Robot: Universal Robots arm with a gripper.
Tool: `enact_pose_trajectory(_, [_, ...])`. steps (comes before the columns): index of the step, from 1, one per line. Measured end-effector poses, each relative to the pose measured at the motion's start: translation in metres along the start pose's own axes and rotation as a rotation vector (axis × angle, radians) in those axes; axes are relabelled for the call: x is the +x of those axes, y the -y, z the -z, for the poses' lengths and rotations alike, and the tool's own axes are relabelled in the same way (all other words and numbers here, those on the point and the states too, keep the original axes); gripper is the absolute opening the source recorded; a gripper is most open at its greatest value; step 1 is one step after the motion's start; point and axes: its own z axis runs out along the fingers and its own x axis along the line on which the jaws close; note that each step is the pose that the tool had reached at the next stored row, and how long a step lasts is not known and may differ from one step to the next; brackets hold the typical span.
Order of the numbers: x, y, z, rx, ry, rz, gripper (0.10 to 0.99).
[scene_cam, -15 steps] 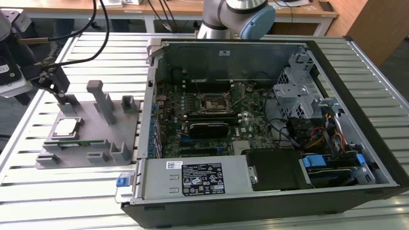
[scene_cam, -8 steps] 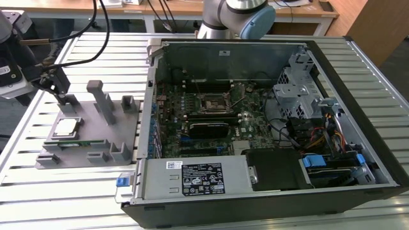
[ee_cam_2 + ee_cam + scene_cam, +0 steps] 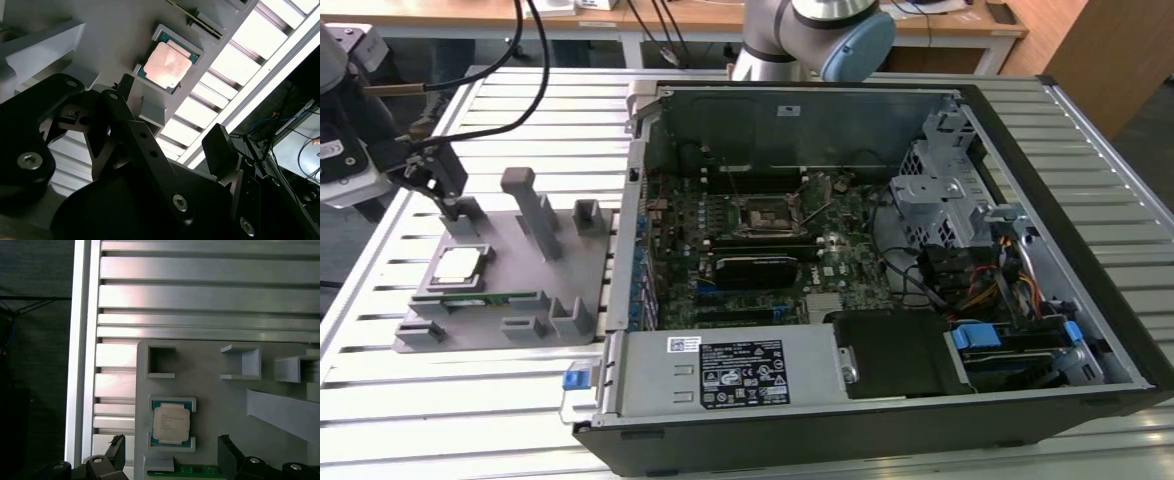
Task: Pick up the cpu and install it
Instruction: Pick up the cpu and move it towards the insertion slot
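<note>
The cpu [image 3: 460, 266] is a small square chip with a silver-white top, lying flat in a recess of the grey holder plate [image 3: 500, 235] on the exterior view's left. My gripper [image 3: 438, 185] hangs above the far end of that plate, a little beyond the cpu, open and holding nothing. In both wrist views the cpu [image 3: 167, 65] [image 3: 171, 422] lies in its framed pocket. The two black fingertips [image 3: 117, 450] stand wide apart, one to each side of the pocket, clear of the chip. The silvery metal socket frame [image 3: 767, 215] sits on the motherboard inside the open computer case.
A green memory stick [image 3: 474, 298] lies on the holder plate just beside the cpu. Grey posts [image 3: 534, 210] rise from the plate. The open computer case [image 3: 881, 400] fills the middle and the exterior view's right of the slatted metal table [image 3: 520, 110]. Cables hang behind my arm.
</note>
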Motion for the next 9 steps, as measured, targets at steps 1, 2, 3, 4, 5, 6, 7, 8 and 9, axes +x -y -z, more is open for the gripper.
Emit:
enact_pose_trajectory(1, [0.0, 0.0, -0.0003, 0.0, 0.0, 0.0, 0.82])
enact_pose_trajectory(2, [0.0, 0.0001, -0.0005, 0.0, 0.0, 0.0, 0.82])
enact_pose_trajectory(3, [0.0, 0.0001, -0.0009, 0.0, 0.0001, 0.0, 0.82])
enact_pose_trajectory(4, [0.0, 0.0001, -0.0013, 0.0, 0.0002, 0.0, 0.82])
enact_pose_trajectory(5, [-0.0001, 0.0002, -0.0017, 0.0, 0.0001, 0.0, 0.82])
enact_pose_trajectory(6, [-0.0002, 0.0002, -0.002, 0.0, 0.0, 0.0, 0.82])
enact_pose_trajectory(7, [-0.0004, 0.0002, -0.0024, 0.0, -0.0001, 0.0, 0.82])
enact_pose_trajectory(8, [-0.0008, 0.0003, -0.0028, 0.0, -0.0001, -0.001, 0.82])
enact_pose_trajectory(9, [-0.0011, 0.0003, -0.0035, 0.0, 0.0, -0.001, 0.82])
